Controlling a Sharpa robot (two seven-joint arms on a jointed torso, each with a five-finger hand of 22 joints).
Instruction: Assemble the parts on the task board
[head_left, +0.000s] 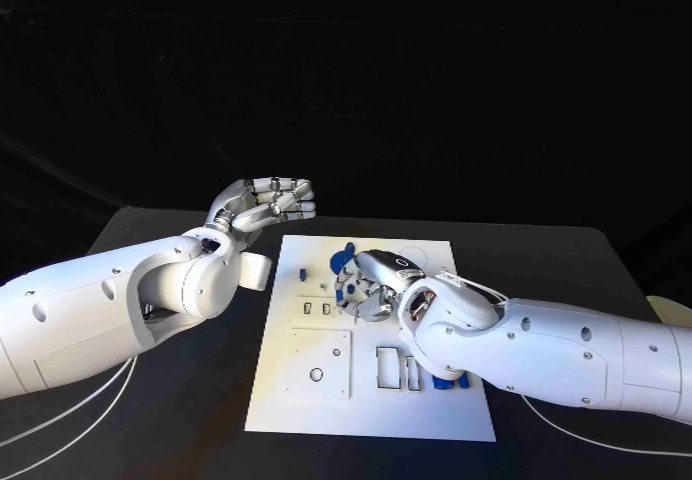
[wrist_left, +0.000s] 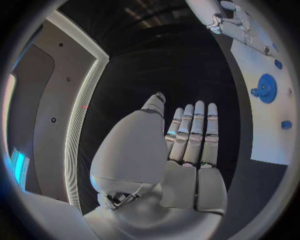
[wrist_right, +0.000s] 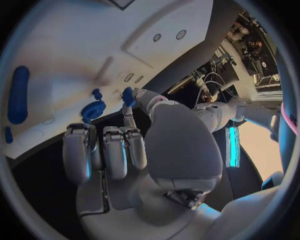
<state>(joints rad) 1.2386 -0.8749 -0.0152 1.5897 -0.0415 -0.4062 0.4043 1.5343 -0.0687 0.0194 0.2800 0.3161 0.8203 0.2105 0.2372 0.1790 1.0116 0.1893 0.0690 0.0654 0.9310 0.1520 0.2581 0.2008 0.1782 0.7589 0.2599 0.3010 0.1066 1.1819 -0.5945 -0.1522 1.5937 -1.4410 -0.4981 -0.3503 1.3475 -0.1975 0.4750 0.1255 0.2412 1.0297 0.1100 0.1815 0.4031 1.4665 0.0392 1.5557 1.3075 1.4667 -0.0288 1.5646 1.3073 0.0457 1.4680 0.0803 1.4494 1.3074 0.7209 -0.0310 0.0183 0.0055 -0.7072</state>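
Task board (head_left: 310, 400) lies mid-table, blue parts (head_left: 342, 262) on it; right hand (head_left: 372, 285) hovers over them, fingers curled, grasp unclear; left hand (head_left: 268, 203) raised beside the board, extended, empty.

No legible text, labels, brand marks, numbers or signs appear in any view. The white task board (head_left: 310, 400) carries only outlined rectangles, slots and round holes, without lettering. The blue parts (wrist_right: 94, 109) just beyond the right hand's fingertips are unmarked. The arms and both hands bear no readable markings.
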